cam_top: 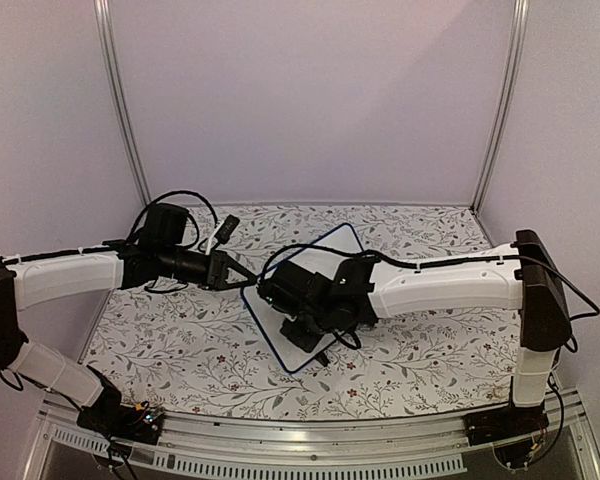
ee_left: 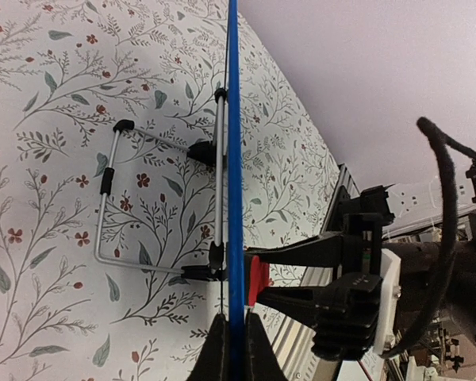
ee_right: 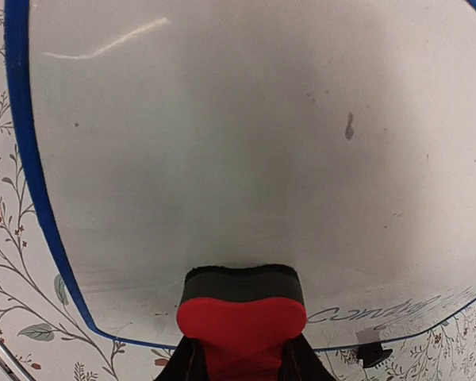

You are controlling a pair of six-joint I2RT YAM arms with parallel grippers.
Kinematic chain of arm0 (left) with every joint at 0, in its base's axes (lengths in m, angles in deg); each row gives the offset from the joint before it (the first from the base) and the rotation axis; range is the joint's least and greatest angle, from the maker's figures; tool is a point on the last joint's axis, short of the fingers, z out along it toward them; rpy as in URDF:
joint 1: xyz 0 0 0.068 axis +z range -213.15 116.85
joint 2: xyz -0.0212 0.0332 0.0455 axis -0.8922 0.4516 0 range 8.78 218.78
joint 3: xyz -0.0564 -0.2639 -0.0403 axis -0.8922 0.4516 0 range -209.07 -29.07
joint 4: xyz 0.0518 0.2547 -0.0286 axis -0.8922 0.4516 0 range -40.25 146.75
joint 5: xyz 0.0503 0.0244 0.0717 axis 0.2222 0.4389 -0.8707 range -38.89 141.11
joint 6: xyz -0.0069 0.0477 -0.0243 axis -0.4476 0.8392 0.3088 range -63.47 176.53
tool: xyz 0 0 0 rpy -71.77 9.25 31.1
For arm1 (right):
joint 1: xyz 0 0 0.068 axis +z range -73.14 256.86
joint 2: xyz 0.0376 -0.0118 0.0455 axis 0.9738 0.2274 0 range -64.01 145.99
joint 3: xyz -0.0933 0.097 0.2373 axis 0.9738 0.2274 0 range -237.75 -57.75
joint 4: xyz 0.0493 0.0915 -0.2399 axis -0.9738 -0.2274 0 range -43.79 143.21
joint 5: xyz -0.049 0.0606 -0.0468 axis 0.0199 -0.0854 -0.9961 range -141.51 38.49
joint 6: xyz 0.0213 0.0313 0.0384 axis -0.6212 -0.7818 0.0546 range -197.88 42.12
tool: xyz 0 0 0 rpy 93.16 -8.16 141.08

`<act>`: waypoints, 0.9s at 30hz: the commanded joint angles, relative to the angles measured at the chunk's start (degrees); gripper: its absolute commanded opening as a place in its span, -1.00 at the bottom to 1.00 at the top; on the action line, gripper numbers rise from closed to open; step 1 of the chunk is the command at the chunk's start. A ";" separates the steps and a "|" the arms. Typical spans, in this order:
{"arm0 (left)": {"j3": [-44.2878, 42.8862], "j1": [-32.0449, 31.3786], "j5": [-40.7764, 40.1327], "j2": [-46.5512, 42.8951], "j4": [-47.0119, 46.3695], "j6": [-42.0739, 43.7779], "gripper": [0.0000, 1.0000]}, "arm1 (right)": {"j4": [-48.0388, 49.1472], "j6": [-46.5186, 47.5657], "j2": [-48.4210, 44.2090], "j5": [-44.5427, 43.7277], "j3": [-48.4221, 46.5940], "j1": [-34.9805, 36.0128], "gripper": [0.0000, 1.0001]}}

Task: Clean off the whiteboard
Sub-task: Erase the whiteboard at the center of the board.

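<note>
The whiteboard point(cam_top: 330, 237), white with a thin blue frame, stands tilted on the floral table in the top view. My left gripper point(cam_top: 245, 283) is shut on its left edge; the left wrist view shows the blue frame point(ee_left: 234, 119) edge-on, clamped between my left gripper's point(ee_left: 236, 349) jaws. My right gripper point(ee_right: 242, 361) is shut on a red eraser point(ee_right: 242, 317) whose black felt is pressed against the board face point(ee_right: 222, 143) near its lower edge. Faint handwriting point(ee_right: 389, 309) and a small dark mark point(ee_right: 349, 125) show on the board. The eraser point(ee_left: 259, 282) touches the board's lower part.
A bent metal wire stand point(ee_left: 103, 214) props the board from behind. One black foot point(ee_right: 373, 355) sits under the board's edge. The flowered tablecloth point(cam_top: 180, 350) covers the table; a metal rail point(cam_top: 280, 440) runs along the near edge, and walls close in the back and sides.
</note>
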 commanded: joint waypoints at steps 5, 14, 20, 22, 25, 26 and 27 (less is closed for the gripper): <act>0.12 -0.51 3.54 -1.18 -1.28 0.23 -1.00 | 4.65 -0.15 -2.62 -1.25 0.53 -4.40 -0.49; 0.06 -0.50 3.67 -1.20 -1.29 0.27 -1.00 | 3.37 1.01 -2.57 3.39 5.26 -5.74 -0.49; 0.05 -0.50 3.71 -0.99 -1.29 0.29 -1.00 | 4.18 -0.27 -4.06 6.11 10.17 -5.69 -0.50; 0.12 -0.57 3.76 -0.91 -1.29 0.24 -1.00 | 4.55 -0.60 -4.58 6.51 12.02 -5.73 -0.50; 0.10 -0.50 3.76 -0.94 -1.29 0.27 -1.00 | 5.38 -1.04 -5.40 6.91 14.76 -5.74 -0.50; 0.07 -0.50 3.76 -0.85 -1.24 0.29 -1.00 | 5.61 -1.20 -5.64 7.10 15.47 -5.74 -0.50; 0.06 -0.52 3.76 -0.85 -1.27 0.21 -1.00 | 5.89 -1.37 -5.87 7.29 16.04 -5.72 -0.50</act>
